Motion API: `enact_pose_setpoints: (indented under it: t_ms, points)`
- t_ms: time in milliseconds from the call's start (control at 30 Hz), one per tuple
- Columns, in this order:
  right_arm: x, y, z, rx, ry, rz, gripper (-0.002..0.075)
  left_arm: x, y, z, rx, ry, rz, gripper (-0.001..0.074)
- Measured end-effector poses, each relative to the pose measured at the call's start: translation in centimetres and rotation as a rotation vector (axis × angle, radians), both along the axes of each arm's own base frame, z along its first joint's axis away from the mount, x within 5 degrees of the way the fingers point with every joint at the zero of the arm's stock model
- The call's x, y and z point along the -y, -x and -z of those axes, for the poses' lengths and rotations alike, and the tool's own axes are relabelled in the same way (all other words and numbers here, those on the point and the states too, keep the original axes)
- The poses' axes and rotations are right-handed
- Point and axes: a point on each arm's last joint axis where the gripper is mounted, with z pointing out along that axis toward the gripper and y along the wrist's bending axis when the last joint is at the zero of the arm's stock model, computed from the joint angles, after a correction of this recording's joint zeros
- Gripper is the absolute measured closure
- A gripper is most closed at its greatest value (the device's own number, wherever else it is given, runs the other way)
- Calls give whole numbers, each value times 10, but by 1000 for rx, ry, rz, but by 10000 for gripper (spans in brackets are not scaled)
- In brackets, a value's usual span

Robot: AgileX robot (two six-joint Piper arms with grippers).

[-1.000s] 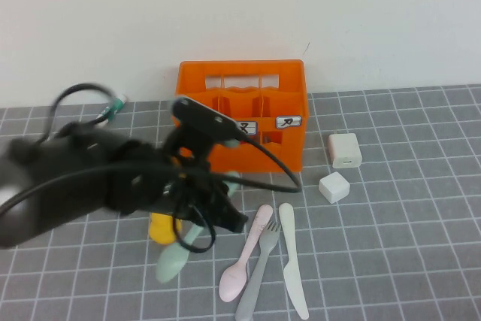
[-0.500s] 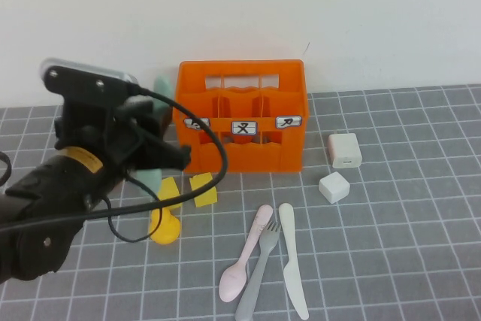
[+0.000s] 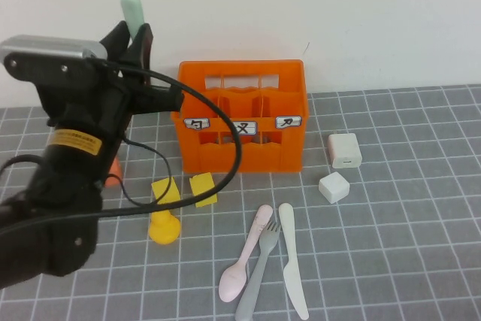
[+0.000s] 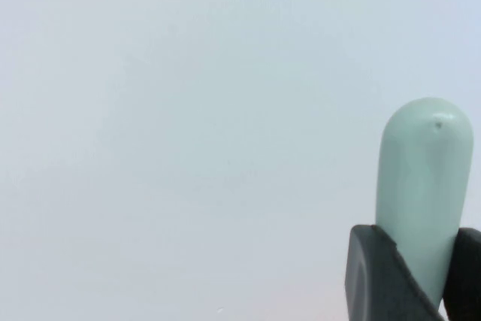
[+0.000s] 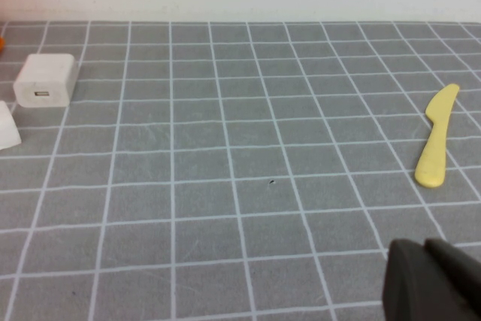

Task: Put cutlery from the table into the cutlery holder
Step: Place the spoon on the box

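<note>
The counter [image 3: 391, 208], dark grey tiles with pale grout, ran below a plain white wall. The left arm filled the left of the high view; a second earlier it had been low over the tiles by the pale green spoon [image 3: 132, 10], and now it was raised, with that spoon gone from the counter and standing upright above the left gripper [image 3: 131, 35], its fingers [image 4: 379, 272] pinching it, as the left wrist view confirmed against the bare wall. The spoon was therefore lifted and seemingly ready to carry to the cutlery holder [image 3: 242, 157], the orange crate just beside the arm, still well short of its compartments. On the tiles in front of the crate lay the pink spoon [image 3: 245, 263], the grey fork [image 3: 259, 278] and the cream-white knife [image 3: 292, 267], close together, untouched. Nearby were a white charger block [image 3: 345, 150], a white cube [image 3: 334, 186], two yellow blocks [image 3: 186, 189] and a yellow-orange piece [image 3: 164, 228]. Nothing seemed to block the crate's open top. The right gripper [image 5: 436, 280] showed only in its wrist view, low over bare tiles near a yellow knife [image 5: 435, 146]; it was pressed together, holding nothing.
</note>
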Motion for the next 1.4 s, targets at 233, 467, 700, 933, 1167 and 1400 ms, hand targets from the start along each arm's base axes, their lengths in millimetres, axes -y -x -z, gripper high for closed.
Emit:
enact_pose_setpoints:
  t_ms: [233, 467, 700, 933, 1167, 1400]
  points:
    - [0, 0, 0, 0, 0, 0, 729, 13, -24, 11, 18, -6, 19, 578]
    - [0, 0, 0, 0, 0, 0, 729, 30, -56, 14, 42, -5, 28, 578]
    - [0, 0, 0, 0, 0, 0, 729, 36, -89, 42, -28, -6, 18, 578]
    - [0, 0, 0, 0, 0, 0, 729, 33, -101, 74, -144, -1, 11, 578]
    - [0, 0, 0, 0, 0, 0, 729, 32, -111, 81, -196, -60, -5, 440]
    - [0, 0, 0, 0, 0, 0, 729, 26, -99, 44, -240, -56, -2, 341]
